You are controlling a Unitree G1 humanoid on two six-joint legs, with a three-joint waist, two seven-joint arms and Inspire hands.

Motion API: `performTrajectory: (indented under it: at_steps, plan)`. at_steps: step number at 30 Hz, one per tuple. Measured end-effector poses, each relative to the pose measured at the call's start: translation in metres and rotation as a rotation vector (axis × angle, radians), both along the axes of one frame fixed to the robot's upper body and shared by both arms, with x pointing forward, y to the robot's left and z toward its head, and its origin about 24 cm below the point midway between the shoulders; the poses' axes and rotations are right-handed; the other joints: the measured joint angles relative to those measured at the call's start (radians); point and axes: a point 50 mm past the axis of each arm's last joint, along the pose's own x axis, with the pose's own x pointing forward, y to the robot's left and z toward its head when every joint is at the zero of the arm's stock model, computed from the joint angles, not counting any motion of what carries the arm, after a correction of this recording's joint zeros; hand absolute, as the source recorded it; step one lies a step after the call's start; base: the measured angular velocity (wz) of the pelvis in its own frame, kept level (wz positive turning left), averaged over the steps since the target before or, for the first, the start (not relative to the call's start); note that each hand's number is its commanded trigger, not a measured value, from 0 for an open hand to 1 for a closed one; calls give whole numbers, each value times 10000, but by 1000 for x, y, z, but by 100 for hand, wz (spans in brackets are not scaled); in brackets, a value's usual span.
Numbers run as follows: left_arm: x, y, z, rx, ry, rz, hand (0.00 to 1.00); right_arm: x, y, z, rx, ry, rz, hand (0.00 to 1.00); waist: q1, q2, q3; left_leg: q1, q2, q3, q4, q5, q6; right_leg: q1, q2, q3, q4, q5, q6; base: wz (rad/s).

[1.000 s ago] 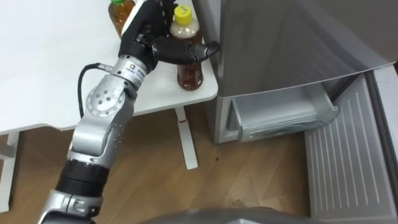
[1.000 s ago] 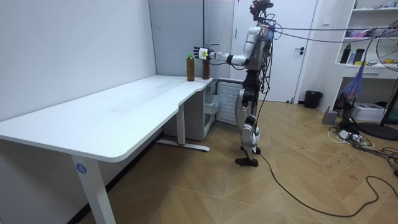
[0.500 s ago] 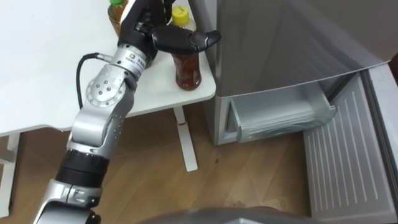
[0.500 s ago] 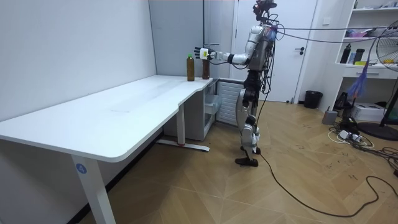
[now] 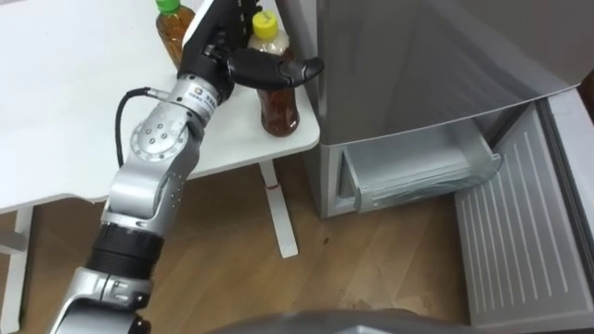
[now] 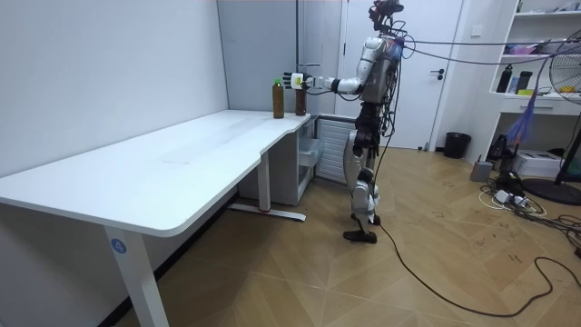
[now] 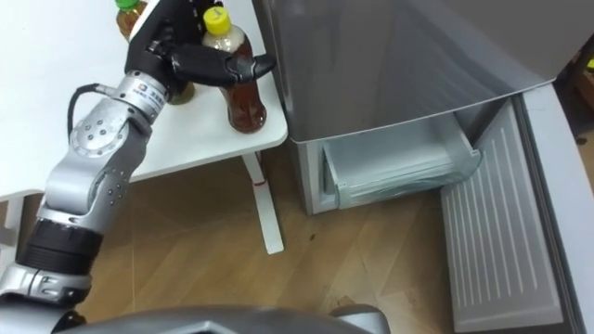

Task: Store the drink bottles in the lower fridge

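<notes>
The left robot hand [image 5: 221, 44] is open at the far corner of the white counter [image 5: 74, 121]. Its dark thumb [image 5: 276, 69] stretches straight across the front of a clear plastic bottle of brown drink with a yellow cap [image 5: 280, 109]. Its fingers run up to the picture's top edge and are not closed on anything. Whether the thumb touches the bottle I cannot tell. The bottle stands upright near the counter's edge, and any print on it is too small to read. Just behind the hand stands a second brown bottle with a green cap [image 5: 173, 28]. Beside the counter is the grey metal fridge [image 5: 418, 65], its translucent lower drawer [image 5: 418, 172] pulled out and the ribbed lower door [image 5: 520, 241] swung open over the wooden floor [image 5: 306, 269]. In the room view the robot stands by the fridge, left arm held out level.
</notes>
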Motion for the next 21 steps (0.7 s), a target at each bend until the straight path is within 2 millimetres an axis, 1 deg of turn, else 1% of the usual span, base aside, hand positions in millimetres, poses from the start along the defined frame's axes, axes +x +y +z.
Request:
performTrajectory:
  at_steps: [1, 2, 4, 7, 8, 9, 10, 11, 14, 16, 21]
  plan:
    - [0, 0, -2, 7, 77, -28, 0, 0, 1, 0, 19, 26, -12, 0, -3, -22, -18, -39, 0, 0, 23, 0, 0, -10, -4, -32, -2, 0, -1, 4]
    - [0, 0, -2, 12, 100, -45, 0, -1, 1, 0, 33, 42, -20, 0, -19, 3, -44, -54, 0, 1, 51, 0, 0, -25, -5, -33, -5, 0, 0, 4]
    - [0, 0, -2, 19, 105, -39, 0, -2, 3, -1, 56, 96, -36, 0, -22, -42, -67, -79, 2, 0, 88, 0, 0, -66, -9, -35, -7, 1, -1, 0]
    - [0, 1, -5, 38, 232, 22, 0, -2, 3, -1, 26, 84, -38, 0, -23, -43, -76, -80, 15, 0, 90, 0, 1, -43, -14, -50, -2, 1, -1, 0]
    - [0, 1, -6, 46, 272, 44, 20, -2, 3, -1, 20, 77, -36, 0, -27, -35, -80, -81, 17, 0, 90, 0, 1, -40, -13, -51, -2, 1, -1, 0]
    - [0, 2, -7, 55, 325, 84, 55, -2, 3, -1, 6, 63, -33, 0, -35, -27, -82, -83, 21, -1, 91, 0, 1, -35, -10, -58, 1, 3, -4, 0]
    - [0, 2, -8, 62, 347, 103, 84, -2, 3, -1, 1, 58, -33, 0, -40, -6, -82, -83, 28, 0, 94, 0, 0, -32, -6, -66, 1, 5, -8, 0]
    - [0, 2, -8, 64, 354, 112, 100, -2, 3, -1, -7, 53, -32, 0, -40, 10, -79, -82, 29, 0, 96, -1, 0, -33, -5, -67, 1, 6, -9, 0]
    - [0, 3, -12, 75, 514, 149, 100, 0, 3, -1, -18, 10, -19, 0, -61, 103, -63, -85, 35, 0, 98, -1, 0, -66, -5, -65, 37, 7, -10, 0]
    - [0, 4, -15, 91, 678, 160, 100, 3, 3, -1, -11, -64, 5, 0, -82, 173, -23, -94, 43, 3, 90, 0, 0, -114, -8, -78, 141, 6, -9, 0]
    - [0, 4, -18, 93, 800, 149, 100, 4, 3, -1, 2, -80, 4, 0, -82, 179, -15, -109, 46, 15, 80, -1, 1, -182, -6, -75, 151, 5, -9, 0]
